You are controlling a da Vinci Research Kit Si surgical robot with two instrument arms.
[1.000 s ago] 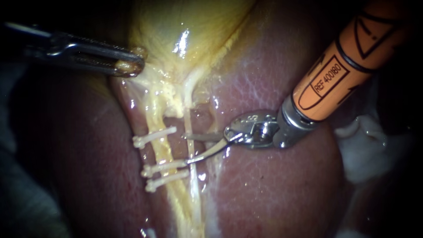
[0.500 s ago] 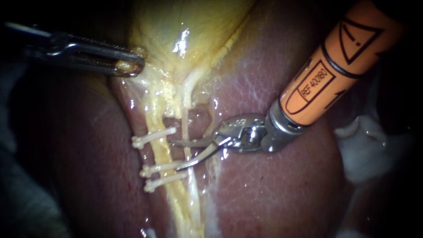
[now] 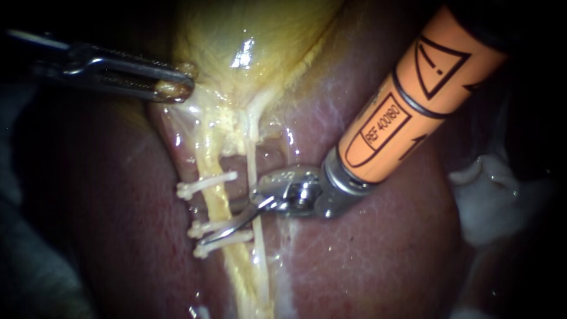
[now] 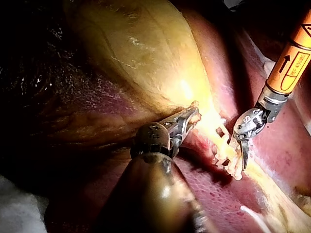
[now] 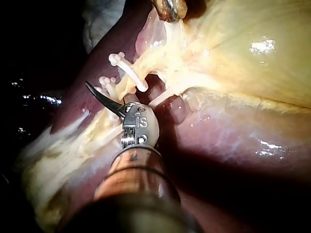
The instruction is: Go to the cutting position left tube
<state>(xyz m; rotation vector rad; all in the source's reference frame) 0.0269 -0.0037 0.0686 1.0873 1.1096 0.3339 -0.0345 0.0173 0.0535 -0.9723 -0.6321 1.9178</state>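
The dark red liver [image 3: 366, 254] fills the endoscope view, with the yellow gallbladder [image 3: 248, 35] above it. The right instrument [image 3: 217, 223], orange-shafted and entering from the upper right, reaches leftward with two thin curved blades parted narrowly. The left instrument [image 3: 186, 85], entering from the left, has its jaws clamped on a bit of yellow tissue at the gallbladder's lower edge. The left tube [image 3: 215, 201], a yellow strand, runs lengthwise from the gallbladder's neck downward over the liver, leaning slightly rightward as it descends. It lies between the parted blades. Three white clips [image 3: 207, 183] cross it, one above the blades, and the lower blade lies over the two others.
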